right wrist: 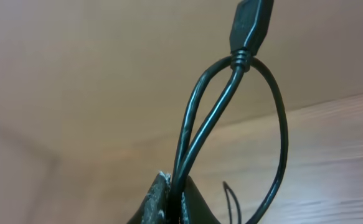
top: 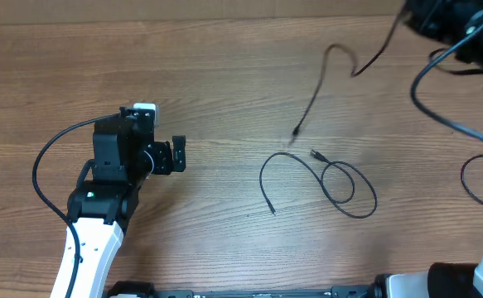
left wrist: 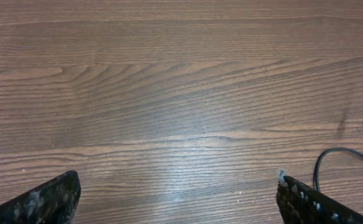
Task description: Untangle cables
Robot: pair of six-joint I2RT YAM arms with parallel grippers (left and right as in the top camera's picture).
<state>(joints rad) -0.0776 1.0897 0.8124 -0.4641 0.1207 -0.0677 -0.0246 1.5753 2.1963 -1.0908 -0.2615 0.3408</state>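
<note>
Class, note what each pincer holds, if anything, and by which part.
Right pincer grips a black cable by a doubled strand near its plug; left pincer is open, holding nothing.

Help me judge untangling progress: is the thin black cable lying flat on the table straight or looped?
Looped: the thin black cable crosses itself, closing one loop near its plug tip on the wooden table.

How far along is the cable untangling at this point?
Done: one thin black cord looks lifted clear of the other. In hand: the right gripper, jaws shut, holds that cord just below its plug. Left: the second thin black cord lies on the wooden table, looped across itself; the left gripper is open and empty.
</note>
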